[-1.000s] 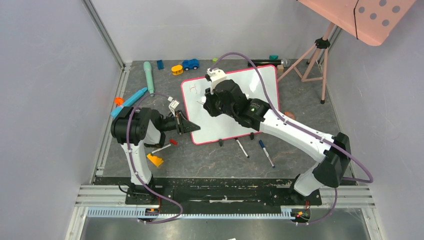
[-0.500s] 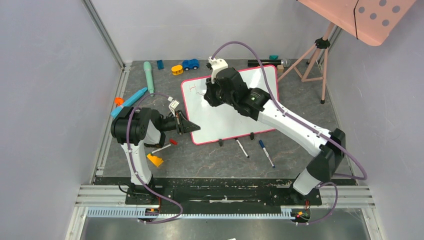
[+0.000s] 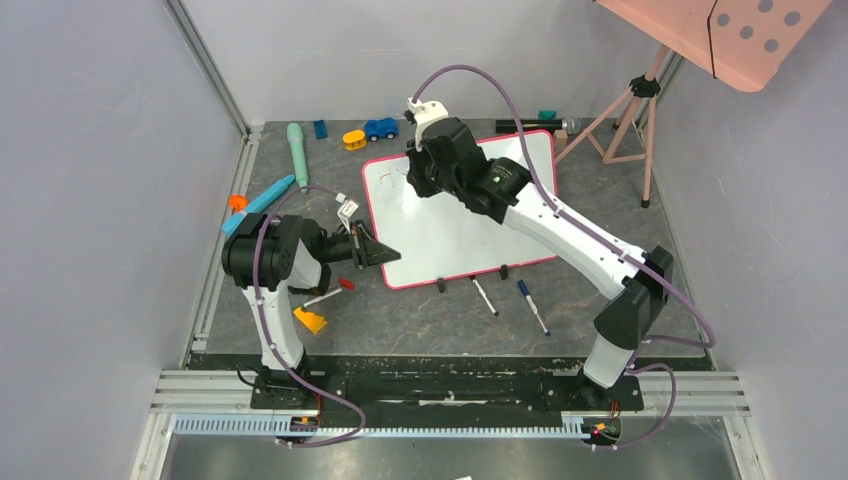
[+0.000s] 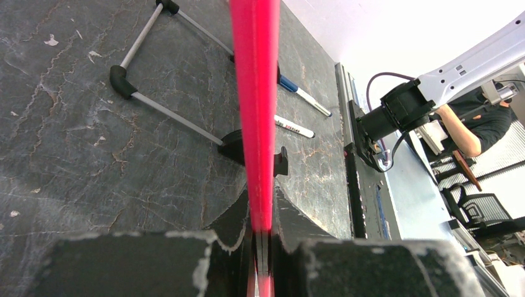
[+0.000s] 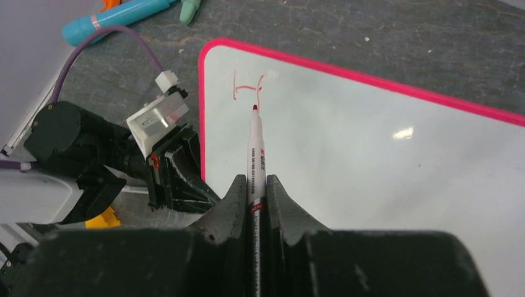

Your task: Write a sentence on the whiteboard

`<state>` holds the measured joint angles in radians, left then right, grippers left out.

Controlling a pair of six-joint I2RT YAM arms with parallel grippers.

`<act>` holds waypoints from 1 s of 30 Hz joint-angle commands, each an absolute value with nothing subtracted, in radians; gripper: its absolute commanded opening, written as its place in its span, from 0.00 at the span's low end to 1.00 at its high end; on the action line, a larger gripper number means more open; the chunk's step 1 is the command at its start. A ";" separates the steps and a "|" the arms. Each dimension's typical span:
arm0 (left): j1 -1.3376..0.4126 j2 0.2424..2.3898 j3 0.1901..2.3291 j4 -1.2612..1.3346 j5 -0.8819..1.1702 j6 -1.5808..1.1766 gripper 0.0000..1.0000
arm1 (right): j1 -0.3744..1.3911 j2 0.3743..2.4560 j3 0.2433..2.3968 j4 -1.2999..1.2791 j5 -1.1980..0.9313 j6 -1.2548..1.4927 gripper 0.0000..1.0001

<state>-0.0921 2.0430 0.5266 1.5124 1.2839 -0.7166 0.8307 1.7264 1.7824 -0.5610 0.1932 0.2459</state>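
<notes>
Red-framed whiteboard [image 5: 371, 161] beneath right hand [image 5: 257, 184]

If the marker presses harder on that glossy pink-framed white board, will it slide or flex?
Probably stiff: the glossy white pink-framed whiteboard shows a straight edge in the left wrist view. It likely won't slide, since the left gripper is shut on its frame. Its two small black feet offer little base, so if released it might tip or skid.
</notes>
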 commanded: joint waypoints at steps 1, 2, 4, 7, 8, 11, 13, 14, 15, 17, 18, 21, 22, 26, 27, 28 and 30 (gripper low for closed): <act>-0.100 2.039 0.517 1.557 1.271 -0.641 0.02 | 0.806 1.759 1.859 -0.538 0.218 0.220 0.00; -0.100 2.042 0.520 1.557 1.272 -0.644 0.02 | 0.802 1.760 1.859 -0.533 0.218 0.219 0.00; -0.098 2.038 0.514 1.557 1.266 -0.635 0.02 | 0.795 1.763 1.858 -0.527 0.216 0.216 0.00; -0.098 2.026 0.503 1.557 1.248 -0.597 0.02 | 0.787 1.766 1.855 -0.516 0.204 0.212 0.00; -0.100 2.026 0.504 1.557 1.244 -0.591 0.02 | 0.786 1.768 1.855 -0.513 0.199 0.213 0.00; -0.098 2.034 0.517 1.557 1.247 -0.598 0.02 | 0.782 1.775 1.860 -0.506 0.176 0.212 0.00; -0.098 2.038 0.521 1.557 1.250 -0.605 0.02 | 0.782 1.775 1.861 -0.507 0.165 0.211 0.00; -0.099 2.041 0.524 1.557 1.253 -0.611 0.02 | 0.783 1.774 1.857 -0.506 0.165 0.212 0.00; -0.098 2.046 0.527 1.557 1.257 -0.616 0.02 | 0.783 1.772 1.854 -0.506 0.167 0.210 0.00; -0.098 2.044 0.527 1.557 1.255 -0.616 0.02 | 0.782 1.766 1.847 -0.505 0.177 0.206 0.00; -0.099 2.042 0.526 1.557 1.257 -0.615 0.02 | 0.782 1.764 1.844 -0.503 0.177 0.204 0.00; -0.099 2.039 0.521 1.557 1.258 -0.610 0.02 | 0.782 1.768 1.845 -0.496 0.172 0.201 0.00; -0.098 2.037 0.521 1.557 1.260 -0.609 0.02 | 0.782 1.771 1.847 -0.493 0.167 0.202 0.00; -0.099 2.040 0.523 1.557 1.262 -0.614 0.02 | 0.783 1.786 1.863 -0.486 0.152 0.203 0.00; -0.099 2.044 0.526 1.557 1.265 -0.618 0.02 | 0.782 1.791 1.868 -0.486 0.150 0.203 0.00; -0.099 2.047 0.528 1.557 1.268 -0.624 0.02 | 0.783 1.793 1.871 -0.485 0.150 0.205 0.00; -0.099 2.053 0.535 1.557 1.275 -0.633 0.02 | 0.782 1.796 1.873 -0.483 0.149 0.205 0.00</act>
<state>-0.0933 2.0377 0.5213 1.5120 1.2762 -0.7094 0.7830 1.7771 1.8206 -0.5274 0.1642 0.2157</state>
